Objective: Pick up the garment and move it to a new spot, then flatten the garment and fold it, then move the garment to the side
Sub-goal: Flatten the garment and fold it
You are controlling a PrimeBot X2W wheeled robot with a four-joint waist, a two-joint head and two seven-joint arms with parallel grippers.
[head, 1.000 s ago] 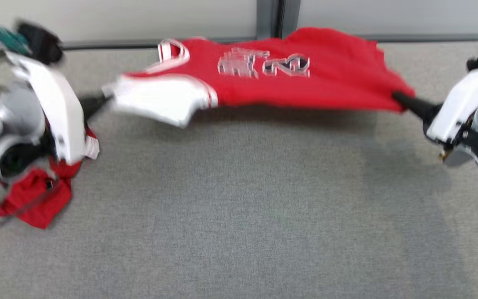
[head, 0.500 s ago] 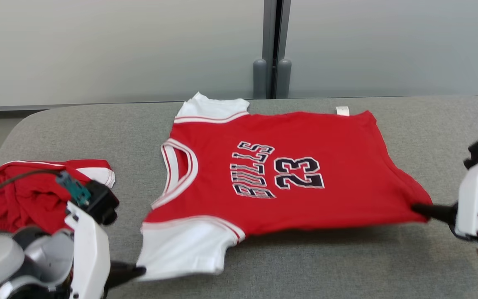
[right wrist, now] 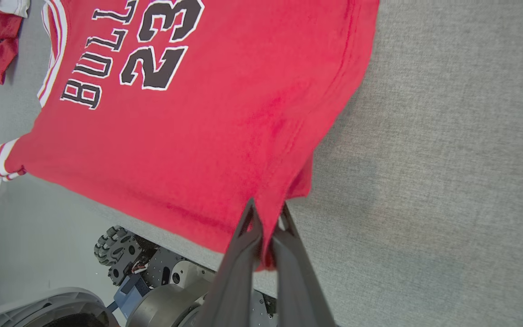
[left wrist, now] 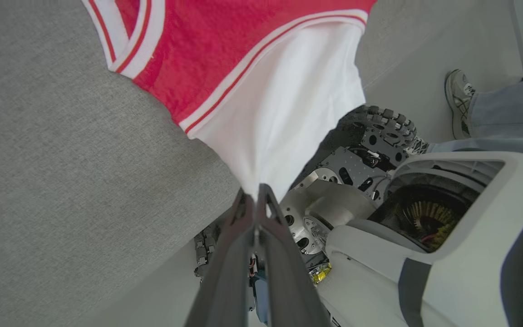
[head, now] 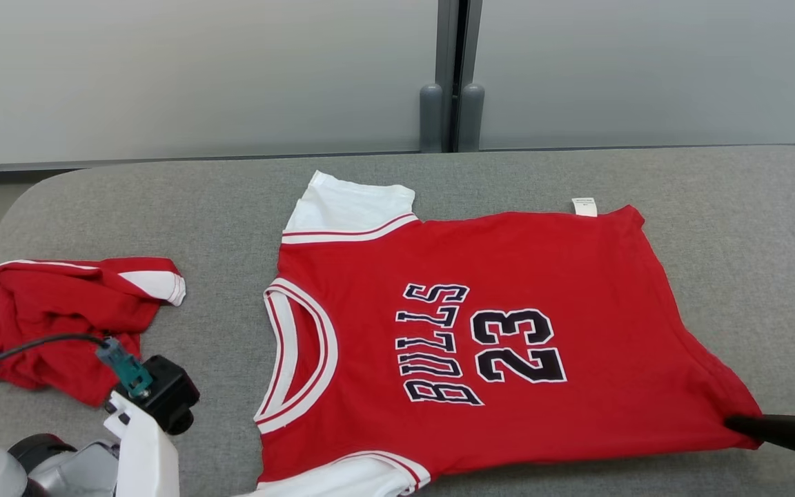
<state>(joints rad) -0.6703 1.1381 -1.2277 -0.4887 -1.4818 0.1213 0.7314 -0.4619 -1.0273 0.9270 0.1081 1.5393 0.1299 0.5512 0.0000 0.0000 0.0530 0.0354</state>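
The garment (head: 480, 331) is a red jersey with white sleeves and "BULLS 23" on it, spread face up over the grey table (head: 729, 207). Its collar points left and its hem right. My left gripper (left wrist: 255, 193) is shut on the tip of the near white sleeve (left wrist: 284, 113), which hangs past the table's front edge. My right gripper (right wrist: 266, 211) is shut on the near hem corner, and its dark fingers (head: 760, 428) show at the shirt's lower right corner. The far sleeve (head: 349, 207) lies flat.
A second red garment (head: 59, 317) lies crumpled at the table's left end. Grey wall panels with a post (head: 449, 76) stand behind the table. Below the front edge are my wheeled base (left wrist: 379, 131) and a person's shoe (left wrist: 459, 102).
The jersey hung stretched in the air between both grippers a second ago. Its far part now lies on the table and its near side is still held up, the whole drawn toward the front edge. The head camera has also moved.
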